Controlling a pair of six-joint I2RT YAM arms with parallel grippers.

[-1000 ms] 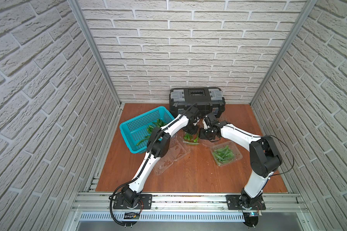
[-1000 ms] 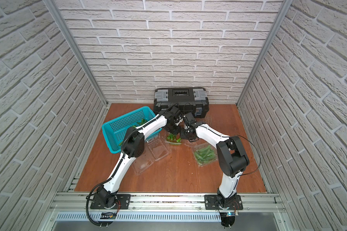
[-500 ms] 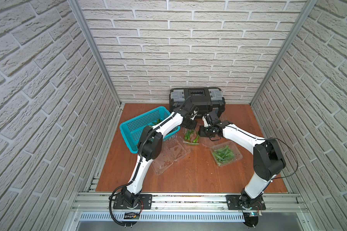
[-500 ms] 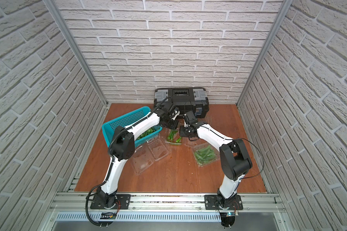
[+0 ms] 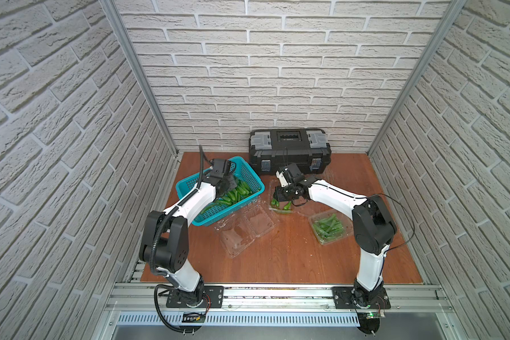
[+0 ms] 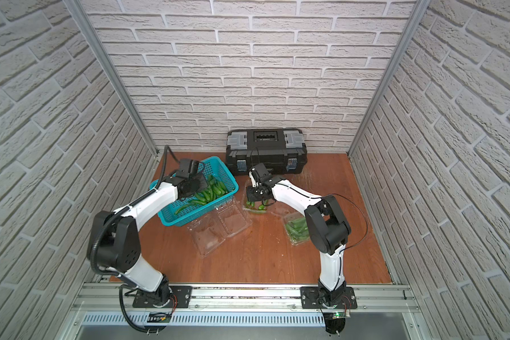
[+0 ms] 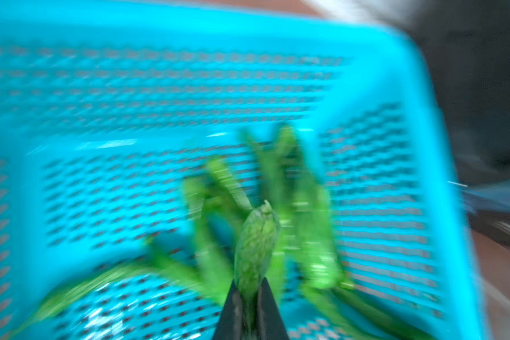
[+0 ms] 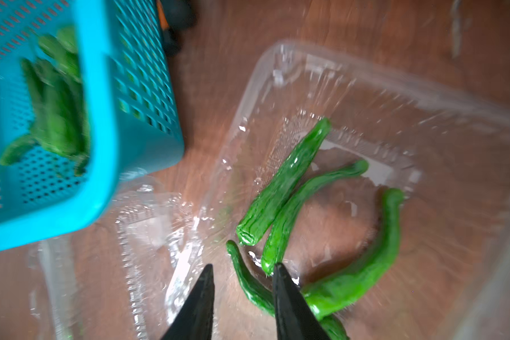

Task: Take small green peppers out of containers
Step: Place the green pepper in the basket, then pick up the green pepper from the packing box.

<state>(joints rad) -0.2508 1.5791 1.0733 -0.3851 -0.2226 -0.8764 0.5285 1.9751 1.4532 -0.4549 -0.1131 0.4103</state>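
Hovering over the teal basket (image 5: 233, 206), left of centre in both top views, the left gripper (image 7: 249, 290) was clamped on one small green pepper (image 7: 255, 244). The right gripper (image 8: 243, 272) stood with jaws apart above the middle container (image 8: 351, 88), which held a few loose peppers (image 8: 283, 182). The right-hand container (image 5: 347, 233) was full of peppers. The third container (image 5: 259, 222) lay open beside the basket.

surface: we had a brown wood tabletop (image 5: 292, 259) | at the back wall: black toolbox (image 5: 289, 150) | left side: teal basket (image 5: 218, 216) | middle and right: three clear containers (image 5: 259, 223) sat on it
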